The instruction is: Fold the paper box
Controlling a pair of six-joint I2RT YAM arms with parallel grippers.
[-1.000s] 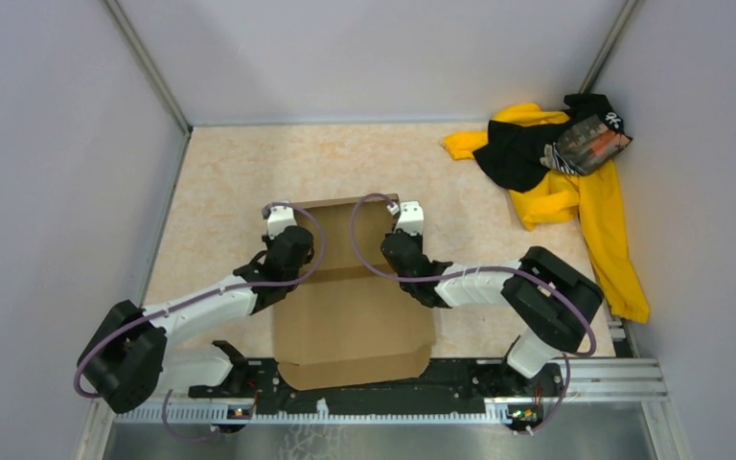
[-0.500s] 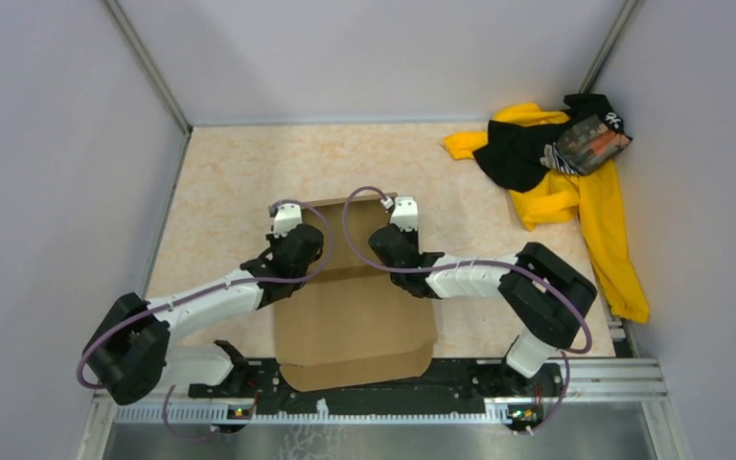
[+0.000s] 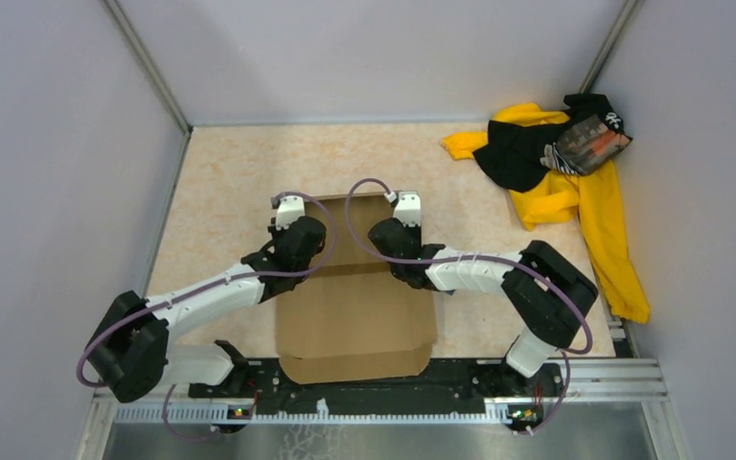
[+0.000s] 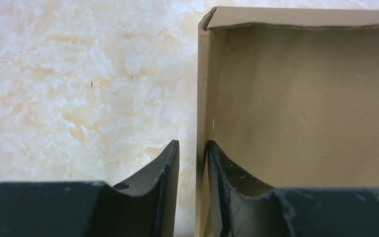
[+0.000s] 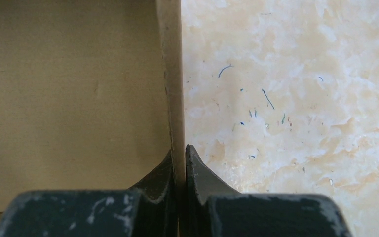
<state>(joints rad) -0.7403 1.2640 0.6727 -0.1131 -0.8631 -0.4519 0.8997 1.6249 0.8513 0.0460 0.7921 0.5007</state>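
The paper box (image 3: 355,307) is plain brown cardboard lying in the middle of the table, its far part forming a shallow tray with raised side walls. My left gripper (image 3: 289,213) straddles the left wall. In the left wrist view the gripper (image 4: 192,144) is slightly open: the inner finger rests against the cardboard (image 4: 301,98), and a thin strip of table shows between the outer finger and the wall. My right gripper (image 3: 404,211) is on the right wall. In the right wrist view the gripper (image 5: 179,147) is shut on the thin upright edge of the box (image 5: 69,89).
A yellow-and-black cloth pile (image 3: 556,172) lies at the far right corner. Grey walls enclose the marbled table (image 3: 240,172) on three sides. A black rail (image 3: 383,379) with the arm bases runs along the near edge, under the box's near flap.
Both grippers have shifted slightly away from the bases, the left one also toward the middle. The box's far end looks narrower, its side walls more upright.
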